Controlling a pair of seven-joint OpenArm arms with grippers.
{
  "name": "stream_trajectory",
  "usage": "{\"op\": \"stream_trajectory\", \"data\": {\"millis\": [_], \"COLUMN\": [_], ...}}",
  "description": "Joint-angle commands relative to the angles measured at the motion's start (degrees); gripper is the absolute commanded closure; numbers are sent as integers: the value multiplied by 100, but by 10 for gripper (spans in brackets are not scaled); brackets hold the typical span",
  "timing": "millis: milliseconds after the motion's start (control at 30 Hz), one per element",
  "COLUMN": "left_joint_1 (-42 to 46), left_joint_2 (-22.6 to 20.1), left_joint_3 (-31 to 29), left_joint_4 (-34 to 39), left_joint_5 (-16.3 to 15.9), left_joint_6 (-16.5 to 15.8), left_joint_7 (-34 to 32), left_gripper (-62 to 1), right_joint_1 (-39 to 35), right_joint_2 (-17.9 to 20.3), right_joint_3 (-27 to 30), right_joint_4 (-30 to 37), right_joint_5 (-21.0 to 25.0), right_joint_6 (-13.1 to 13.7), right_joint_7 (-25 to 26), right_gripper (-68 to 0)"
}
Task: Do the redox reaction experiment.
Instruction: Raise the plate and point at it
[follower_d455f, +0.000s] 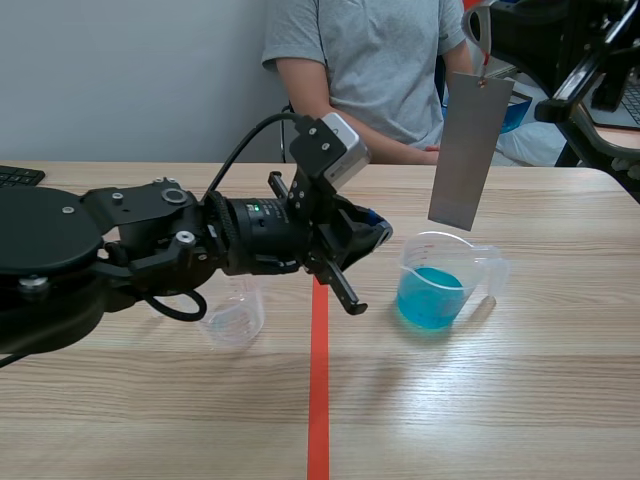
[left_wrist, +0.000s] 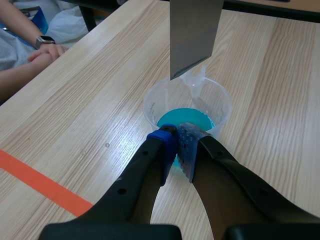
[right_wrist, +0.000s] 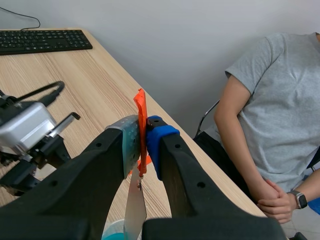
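One beaker (follower_d455f: 482, 266) holds blue liquid (follower_d455f: 430, 298); right gripper (right_wrist: 143, 136) clamps orange tag (right_wrist: 140, 107).

No text, brand or number can be read. Faint measuring lines show on the clear cup (follower_d455f: 232, 315), but any figures are too small to read. Key letters on the keyboard (right_wrist: 45, 40) are too small to read.

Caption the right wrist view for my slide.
Right hand pinches an orange tab, metal strip dangling below over a beaker of blue liquid.
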Motion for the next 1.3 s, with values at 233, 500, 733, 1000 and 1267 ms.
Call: {"op": "stream_trajectory", "data": {"millis": [233, 500, 733, 1000, 1267], "left_joint_1": [-190, -234, -251, -249, -249], "left_joint_2": [699, 935, 933, 933, 933], "left_joint_3": [85, 83, 79, 79, 79], "left_joint_4": [-713, -960, -960, -960, -960], "left_joint_5": [142, -17, -144, -144, -142], "left_joint_6": [142, 310, 337, 337, 337], "left_joint_7": [-389, -619, -695, -693, -693], "left_gripper": [-36, -36, -36, -36, -36], "right_joint_1": [83, 83, 83, 83, 83], "right_joint_2": [90, 90, 90, 90, 90], "right_joint_3": [74, 74, 74, 74, 74], "right_joint_4": [79, 79, 79, 79, 79], "right_joint_5": [63, 63, 63, 63, 63], "right_joint_6": [33, 33, 33, 33, 33], "right_joint_7": [83, 83, 83, 83, 83], "right_gripper": [-15, -15, -15, -15, -15]}}
